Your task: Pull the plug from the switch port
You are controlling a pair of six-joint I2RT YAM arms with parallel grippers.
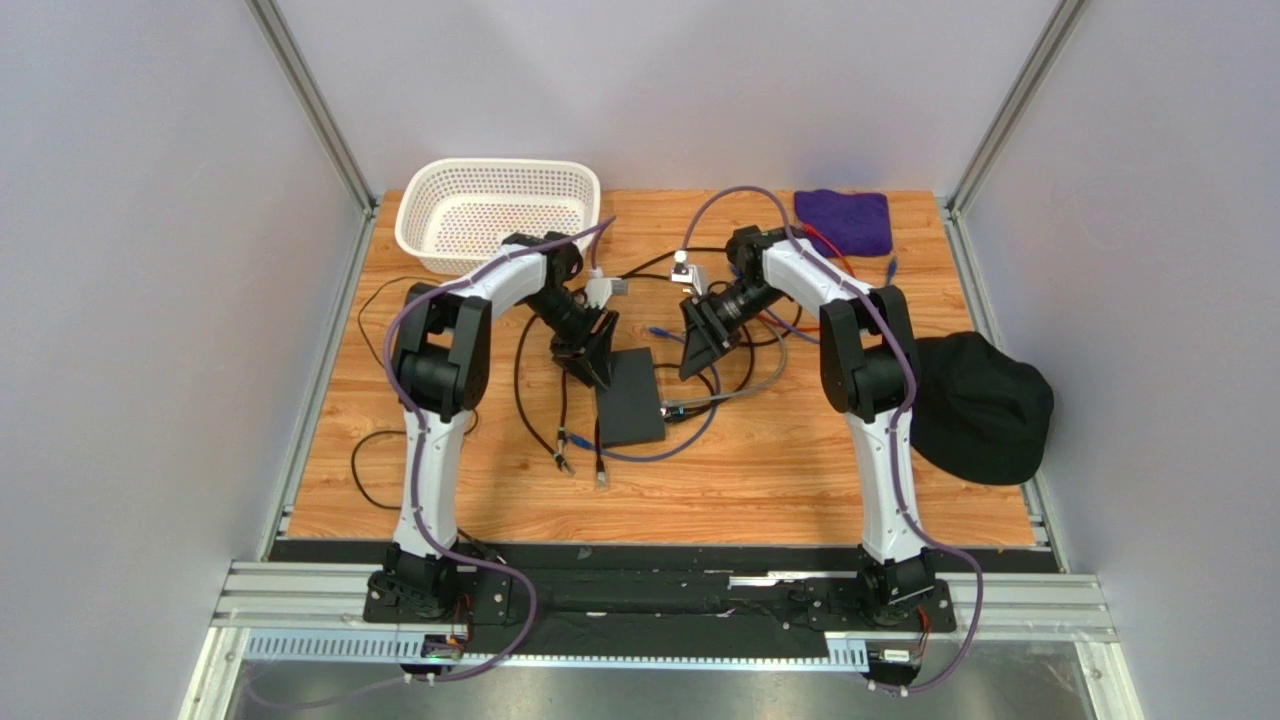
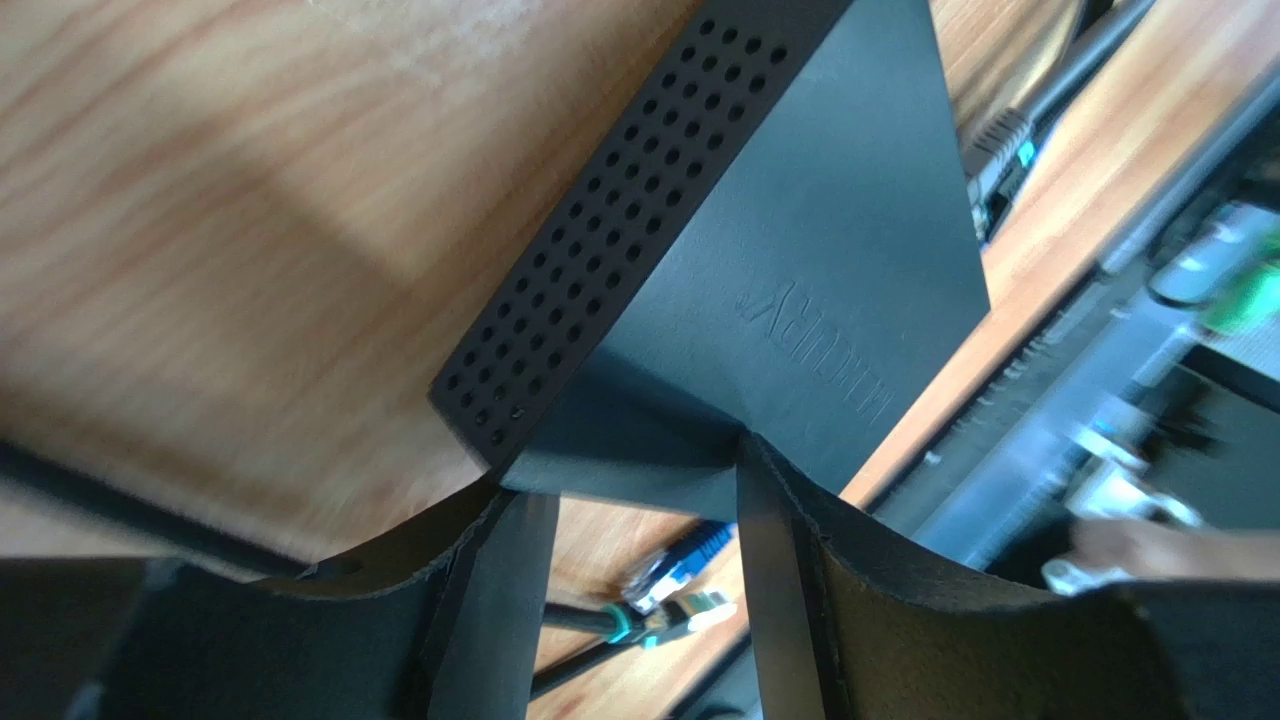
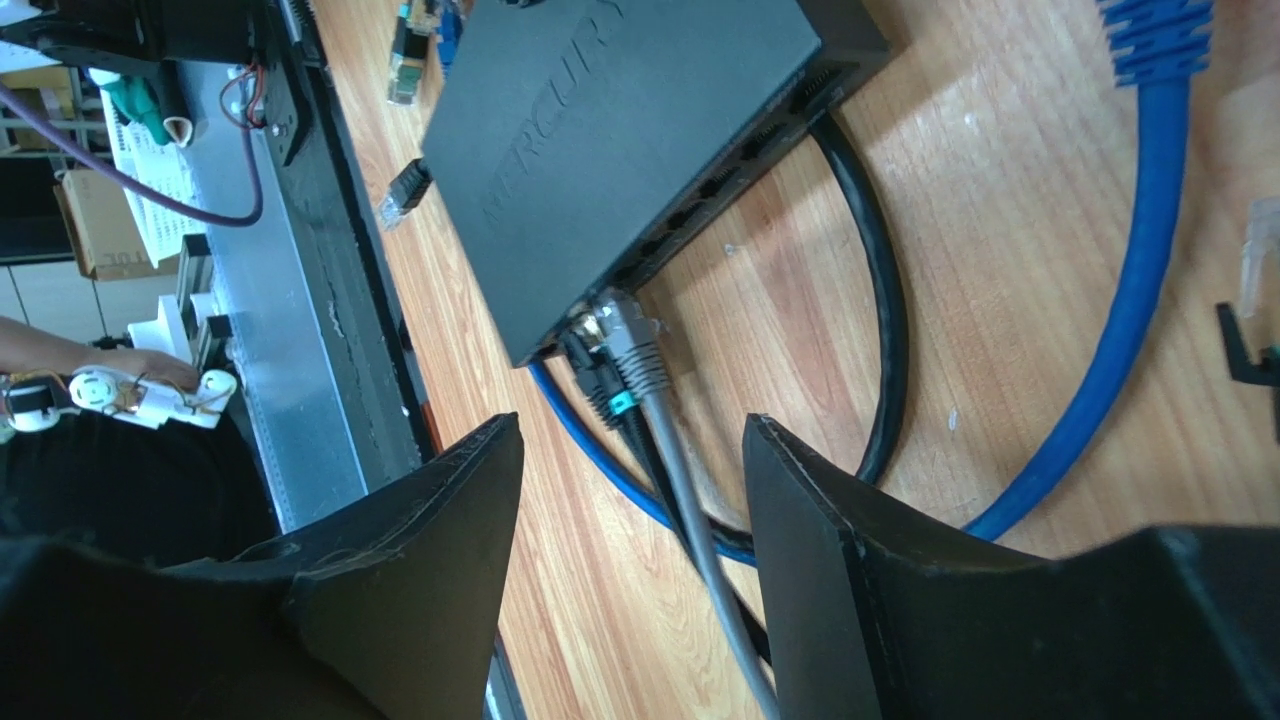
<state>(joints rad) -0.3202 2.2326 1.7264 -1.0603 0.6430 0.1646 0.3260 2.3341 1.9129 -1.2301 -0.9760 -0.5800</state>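
Note:
The flat black switch (image 1: 631, 393) lies mid-table. In the left wrist view its vented side and top (image 2: 781, 255) fill the frame, and my left gripper (image 2: 631, 495) is part open at its near end. In the right wrist view the switch (image 3: 601, 135) shows its row of ports. A grey-cabled plug (image 3: 619, 333) and a black plug with a teal ring (image 3: 594, 378) sit in the end ports. My right gripper (image 3: 631, 450) is open, a short way from the plugs, with the grey cable running between its fingers.
A white basket (image 1: 496, 210) stands at the back left, a purple cloth (image 1: 842, 218) at the back right, and a black cap (image 1: 977, 405) at the right edge. A blue cable (image 3: 1142, 270), a black cable loop (image 3: 887, 300) and loose plugs (image 2: 684, 593) lie around the switch.

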